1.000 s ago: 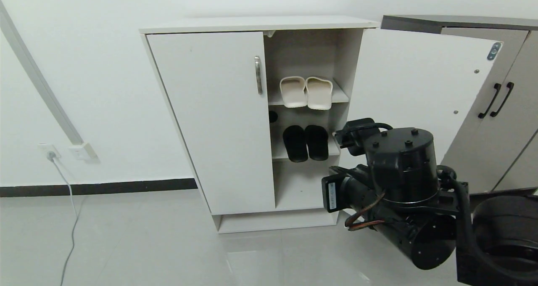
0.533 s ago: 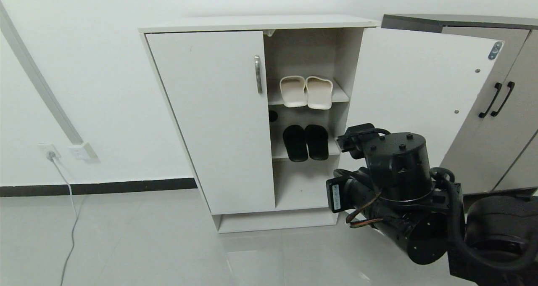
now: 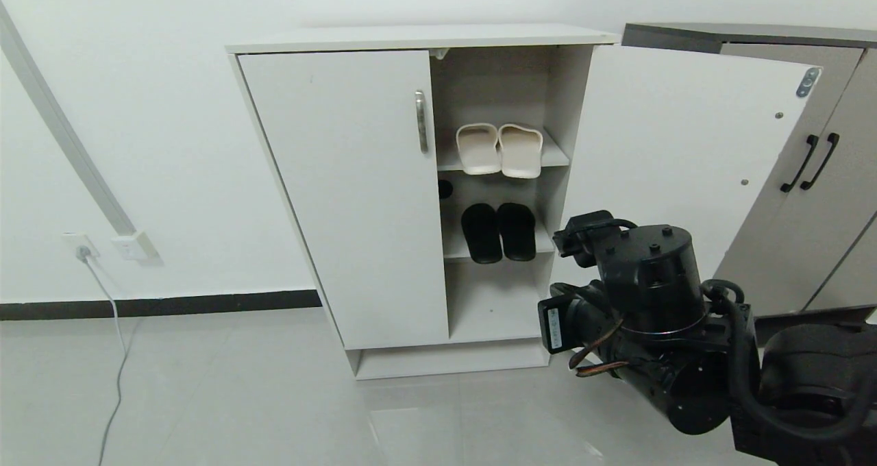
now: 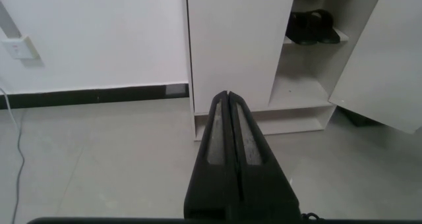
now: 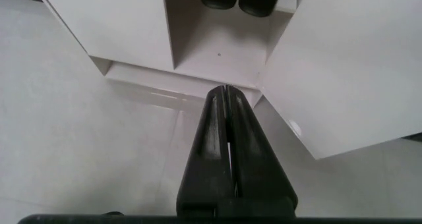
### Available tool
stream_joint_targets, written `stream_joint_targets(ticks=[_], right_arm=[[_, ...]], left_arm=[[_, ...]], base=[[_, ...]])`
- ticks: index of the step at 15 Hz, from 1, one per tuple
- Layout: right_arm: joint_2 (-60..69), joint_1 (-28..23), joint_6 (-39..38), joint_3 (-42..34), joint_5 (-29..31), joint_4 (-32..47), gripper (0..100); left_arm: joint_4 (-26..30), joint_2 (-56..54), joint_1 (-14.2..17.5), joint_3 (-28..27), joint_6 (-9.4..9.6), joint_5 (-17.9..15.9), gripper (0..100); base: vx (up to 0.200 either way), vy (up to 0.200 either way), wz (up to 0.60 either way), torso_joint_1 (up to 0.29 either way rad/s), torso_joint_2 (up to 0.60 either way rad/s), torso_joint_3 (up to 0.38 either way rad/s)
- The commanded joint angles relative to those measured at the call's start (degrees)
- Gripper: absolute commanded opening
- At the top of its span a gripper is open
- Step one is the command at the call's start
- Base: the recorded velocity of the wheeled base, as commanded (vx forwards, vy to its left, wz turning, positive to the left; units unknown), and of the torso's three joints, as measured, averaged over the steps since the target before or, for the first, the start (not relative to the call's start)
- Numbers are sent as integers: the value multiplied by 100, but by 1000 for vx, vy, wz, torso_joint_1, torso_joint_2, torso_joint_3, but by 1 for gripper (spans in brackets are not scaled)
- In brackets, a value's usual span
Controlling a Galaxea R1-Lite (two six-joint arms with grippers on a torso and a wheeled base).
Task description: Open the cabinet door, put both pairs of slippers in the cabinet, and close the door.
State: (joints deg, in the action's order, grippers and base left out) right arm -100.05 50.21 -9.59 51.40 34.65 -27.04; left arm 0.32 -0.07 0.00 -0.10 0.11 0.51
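Right wrist view: right gripper [image 5: 226, 97] is empty with its fingers pressed together. It hangs over the floor near the foot of the cabinet [image 5: 217, 53], beside the lower edge of the open door [image 5: 349, 72]. Left gripper [image 4: 227, 100] is likewise closed on nothing and sits farther back from the cabinet.

Count:
- Slippers: two pairs, four in all. The white pair [image 3: 499, 149] is on the upper shelf. The black pair [image 3: 498, 231] is on the shelf below.
- Doors: two. The left door [image 3: 342, 192] is shut and the right one is swung wide.

Judgement: stowing looks done, so the closing step is in hand. The next move calls for the right gripper to get behind the open door, or catch its free edge, and swing it to the cabinet front.

A grey cabinet [image 3: 822, 178] stands beyond the open door.
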Motion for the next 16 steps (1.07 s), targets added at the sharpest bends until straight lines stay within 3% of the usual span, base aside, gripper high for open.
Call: stream_joint_targets(ticks=[1,4,7,16], right_arm=[[-24,-3,-7,-24,-2,-3,0],[-76,-12,1,-24,7,-3,0],[-94,-12,1,-16,7,-3,0],[-129,-12,10,-16,16,-3,0]], left_arm=[[3,7,0,1,-2,2,0],[3,7,0,1,-2,2,0],[3,7,0,1,7,2,0],[3,7,0,1,7,-7,0]], base=[[0,0,0,0,0,0],[0,0,0,1,-33,-40],[0,0,0,1,-180,-308],[0,0,0,78,-481,-363]])
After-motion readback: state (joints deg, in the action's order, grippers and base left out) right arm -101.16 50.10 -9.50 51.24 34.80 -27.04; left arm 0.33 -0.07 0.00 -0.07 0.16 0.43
